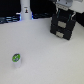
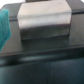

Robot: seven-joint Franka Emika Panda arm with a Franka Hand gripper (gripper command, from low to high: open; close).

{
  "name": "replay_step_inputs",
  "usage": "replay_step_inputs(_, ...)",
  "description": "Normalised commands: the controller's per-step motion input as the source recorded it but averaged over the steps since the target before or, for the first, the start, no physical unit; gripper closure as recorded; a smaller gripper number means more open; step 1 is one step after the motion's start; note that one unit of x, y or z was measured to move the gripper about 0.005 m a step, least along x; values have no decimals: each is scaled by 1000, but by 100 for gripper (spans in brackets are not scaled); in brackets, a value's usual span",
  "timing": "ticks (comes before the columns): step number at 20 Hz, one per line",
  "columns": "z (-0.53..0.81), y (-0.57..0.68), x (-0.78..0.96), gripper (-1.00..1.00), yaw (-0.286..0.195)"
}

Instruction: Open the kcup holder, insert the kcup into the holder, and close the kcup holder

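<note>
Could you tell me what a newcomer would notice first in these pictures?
Probably the kcup, its green top alone on the pale table toward the exterior view's lower left. Next, the black holder at the upper right, with the arm's hand right above it. The wrist view is filled by a blurred grey block over a dark surface.

— Where did the exterior view look from?
— From above, well back, angled down across the white table (image 1: 45, 55); the kcup holder (image 1: 63, 26) stood far off at the exterior view's right.
— And the wrist view?
— Very near, blurred, facing a black unit, apparently that same kcup holder (image 2: 42, 60). If so, the views shared only that.
</note>
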Motion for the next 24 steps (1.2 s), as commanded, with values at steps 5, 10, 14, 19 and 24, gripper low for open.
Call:
replay_step_inputs(5,-462,39,-332,-100,6)
replay_step_inputs(10,-279,35,-276,-100,0)
replay_step_inputs(14,-1,11,-18,100,-7)
replay_step_inputs(19,5,5,80,100,-6)
replay_step_inputs(24,15,2,192,100,-19)
